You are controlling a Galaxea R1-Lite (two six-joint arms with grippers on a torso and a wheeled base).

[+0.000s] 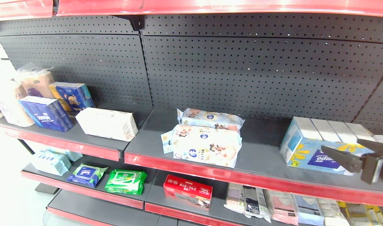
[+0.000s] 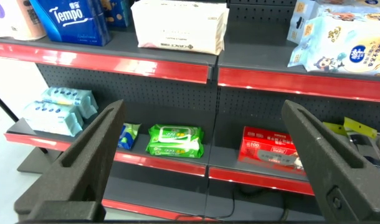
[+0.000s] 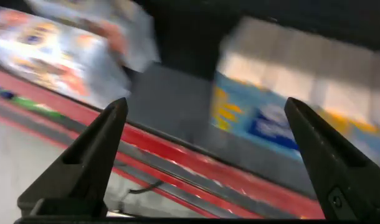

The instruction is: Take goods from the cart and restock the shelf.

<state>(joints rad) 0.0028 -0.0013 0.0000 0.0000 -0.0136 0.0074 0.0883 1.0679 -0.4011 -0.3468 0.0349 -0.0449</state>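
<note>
My 2 grippers gape empty: the right gripper, the nearer one, hangs just in front of the blue tissue pack lying lengthwise along the shelf edge, while the left gripper faces lower tiers.

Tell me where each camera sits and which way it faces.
Head view: on the head, looking down at the dark red-edged metal shelf; right gripper shows at right.
Left wrist view: on the left wrist, facing shelf fronts past the open left gripper.
Right wrist view: on the right wrist, facing a blue-and-white tissue multipack past its open fingers.
Shared: head and left wrist views both show the white rectangular tissue pack.
</note>
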